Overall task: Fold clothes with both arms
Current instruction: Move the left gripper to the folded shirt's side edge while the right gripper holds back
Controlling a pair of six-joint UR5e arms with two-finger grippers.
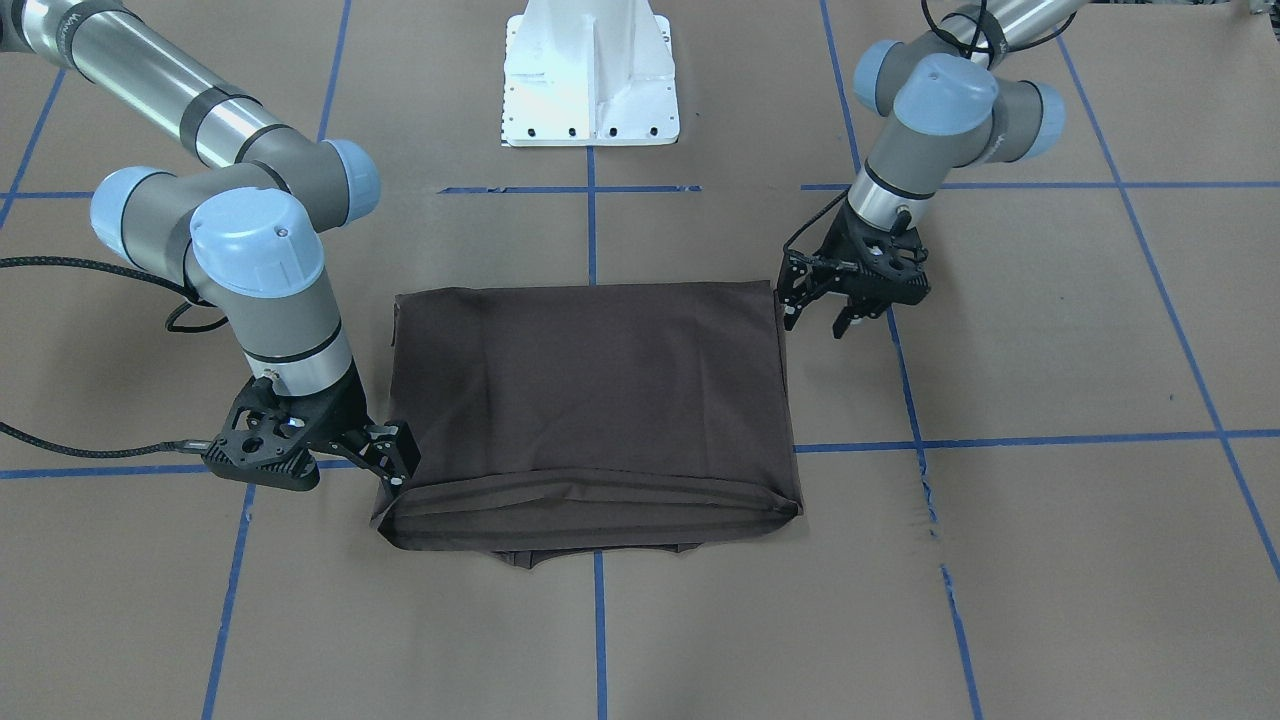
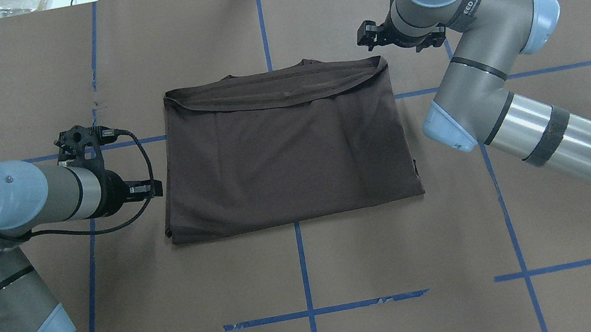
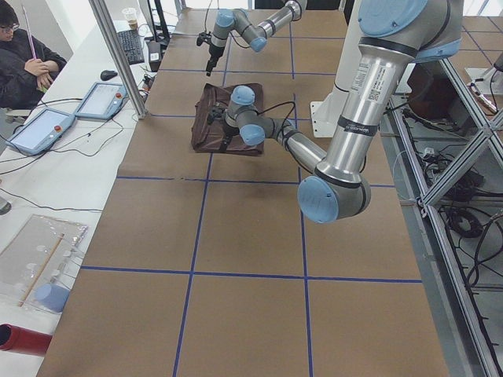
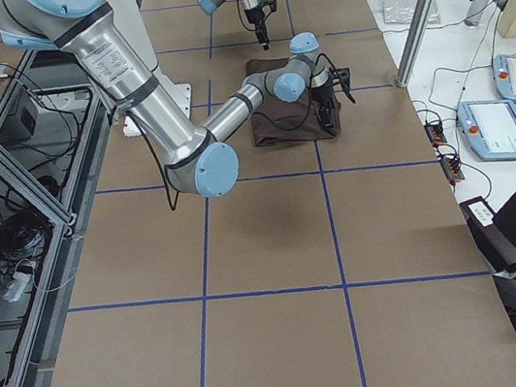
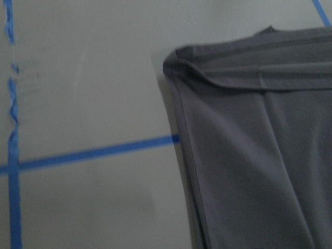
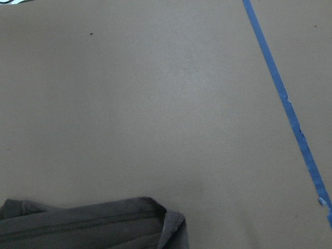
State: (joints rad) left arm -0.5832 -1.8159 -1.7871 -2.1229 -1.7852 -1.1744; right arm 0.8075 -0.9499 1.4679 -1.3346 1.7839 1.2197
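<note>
**Left gripper** (image 1: 814, 326): fingers (image 1: 791, 305) are spread apart with nothing between them and point down at the table (image 1: 1050, 560). In the front-facing view they stand just beside the T-shirt (image 1: 590, 400) at its 2 o'clock corner. Contact with the cloth cannot be confirmed. The left arm (image 1: 940, 110) extends from the wrist toward 1 o'clock.

**Right gripper** (image 1: 397, 468): fingers appear parted and hold nothing. The tips are at the T-shirt's 8 o'clock corner; whether they touch its edge cannot be told. The right arm (image 1: 270, 290) stands above and extends toward 10 o'clock.

**T-shirt:** it lies flat at mid-table, folded to a rectangle, with the grippers at diagonally opposite corners.
- A doubled hem band runs along the 6 o'clock edge, and a small piece of fabric pokes out below it.
- The left wrist view shows a banded corner, with a blue tape line (image 5: 93, 153) meeting the cloth edge.
- The right wrist view shows a stitched corner at 7 o'clock of its frame.

**Surroundings:** the table has a brown paper cover with a blue tape grid. A white pedestal base (image 1: 590, 80) stands at 12 o'clock of the T-shirt.
</note>
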